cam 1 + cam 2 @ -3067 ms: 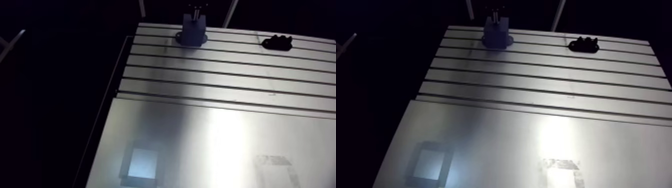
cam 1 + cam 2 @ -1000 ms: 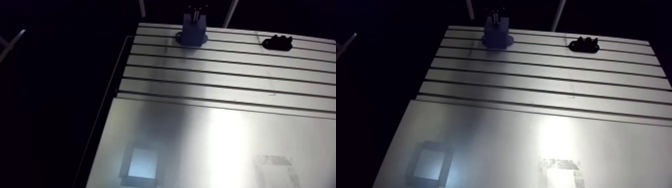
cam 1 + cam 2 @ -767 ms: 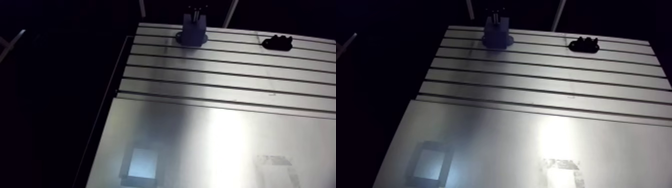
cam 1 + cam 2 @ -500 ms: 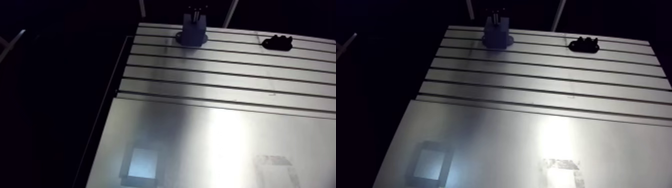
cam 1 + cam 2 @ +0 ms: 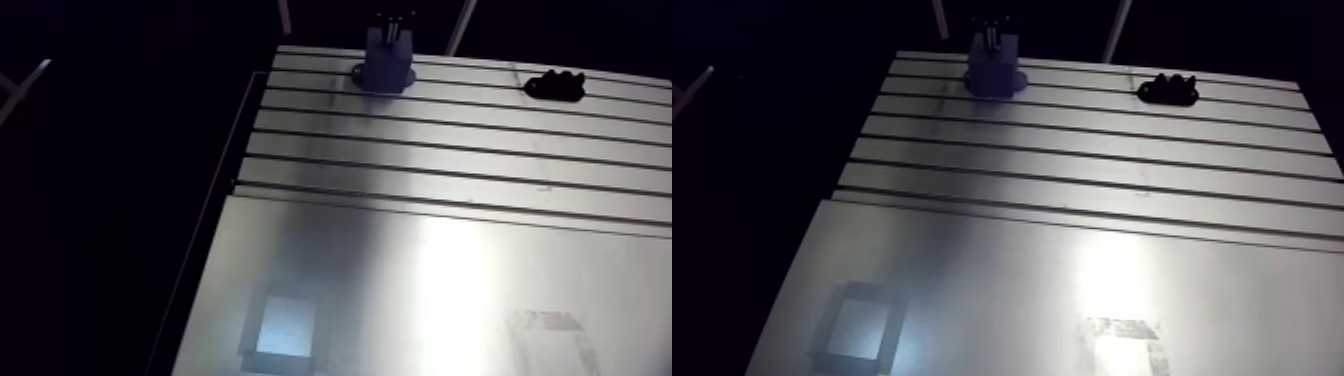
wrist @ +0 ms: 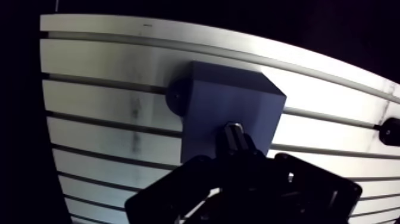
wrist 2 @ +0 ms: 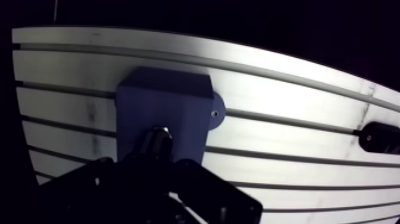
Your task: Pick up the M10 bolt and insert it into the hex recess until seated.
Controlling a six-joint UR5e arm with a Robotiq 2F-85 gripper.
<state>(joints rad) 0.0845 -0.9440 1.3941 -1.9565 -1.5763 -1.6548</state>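
Note:
A blue block (image 5: 387, 66) with a round base flange stands at the table's far edge, on the slotted aluminium table (image 5: 430, 190). In the wrist view the blue block (image 6: 232, 104) lies just ahead of my gripper (image 6: 236, 156). The M10 bolt (image 6: 234, 134) sticks out from between the dark fingers, its metal end over the block's near face. The gripper is shut on the bolt. I cannot make out the hex recess. In the arm view the gripper (image 5: 393, 18) shows only as a small dark shape above the block.
A small black part (image 5: 555, 86) lies on the far slats to the right of the block, also seen as the black part (image 7: 380, 138) beside the gripper. The near half of the table is a smooth plate (image 5: 400, 300) with bright reflections.

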